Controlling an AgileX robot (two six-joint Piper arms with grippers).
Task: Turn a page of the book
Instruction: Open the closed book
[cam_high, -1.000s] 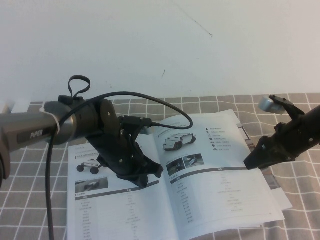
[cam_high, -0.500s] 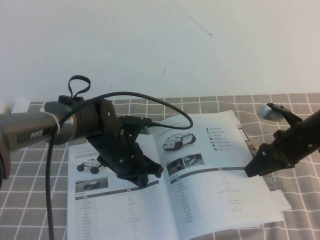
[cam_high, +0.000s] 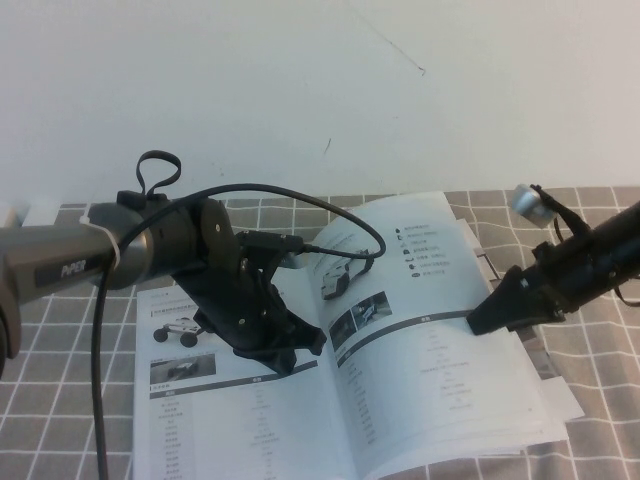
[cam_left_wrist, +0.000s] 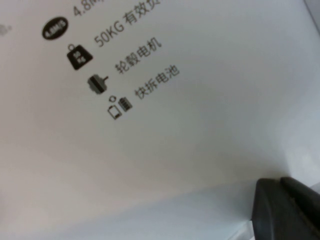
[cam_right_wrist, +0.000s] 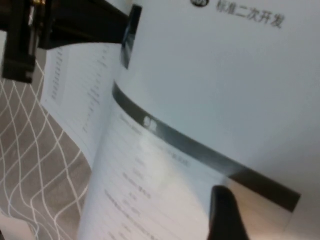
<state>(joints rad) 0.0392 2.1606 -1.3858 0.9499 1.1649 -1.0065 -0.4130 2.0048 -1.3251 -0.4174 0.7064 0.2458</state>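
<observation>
The book (cam_high: 250, 420) lies open on the checked cloth. My left gripper (cam_high: 300, 350) is shut and presses down on its left leaf next to the spine; that leaf shows the four-wheeled rover. In the left wrist view its dark tip (cam_left_wrist: 282, 207) rests on white printed paper (cam_left_wrist: 150, 125). My right gripper (cam_high: 482, 322) is open around the outer edge of the page (cam_high: 430, 250) with the low white-and-black vehicle, and holds it lifted and bowed. In the right wrist view one finger (cam_right_wrist: 225, 215) lies on the page (cam_right_wrist: 225, 75) by its dark bar; the other finger is hidden beneath.
A grey checked cloth (cam_high: 600, 400) covers the table, with a white wall behind. A black cable (cam_high: 100, 380) loops from the left arm. More sheets (cam_high: 555, 390) stick out under the book's right edge. The left arm (cam_right_wrist: 60, 25) shows in the right wrist view.
My right gripper has moved left and slightly up with the page's edge. The page has risen off the book and bows toward the spine. The left arm has not moved.
</observation>
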